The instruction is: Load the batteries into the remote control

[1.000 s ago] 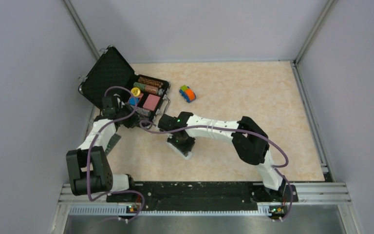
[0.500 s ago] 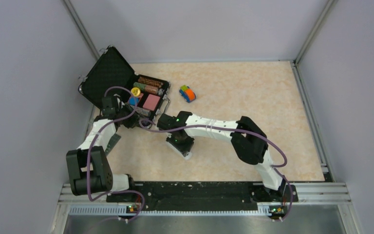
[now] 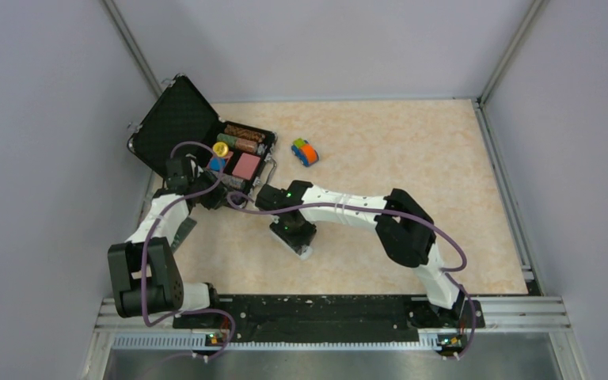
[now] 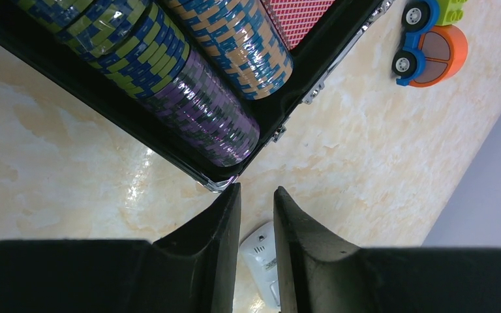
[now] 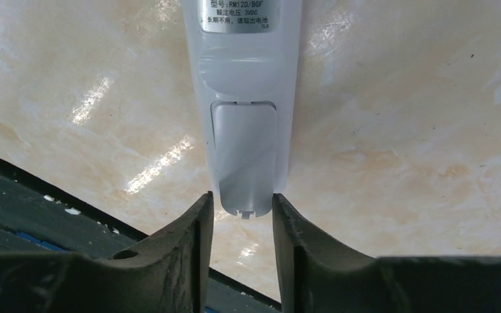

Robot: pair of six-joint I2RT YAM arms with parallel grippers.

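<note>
Beside the chip case (image 3: 176,120), left gripper (image 4: 256,190) narrow, empty; right gripper (image 5: 242,197) astride remote control (image 5: 242,85), grip unclear

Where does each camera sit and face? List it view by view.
Top external: above and behind the robot, looking down on the beige marbled table; both arms show whole.
Left wrist: on the left gripper, looking past its dark fingers at the open black chip case corner.
Right wrist: on the right gripper, looking down at the slim white remote control, back up, its end between the jaws.
Shared: left wrist and top both show the orange-blue-green toy car.
</note>
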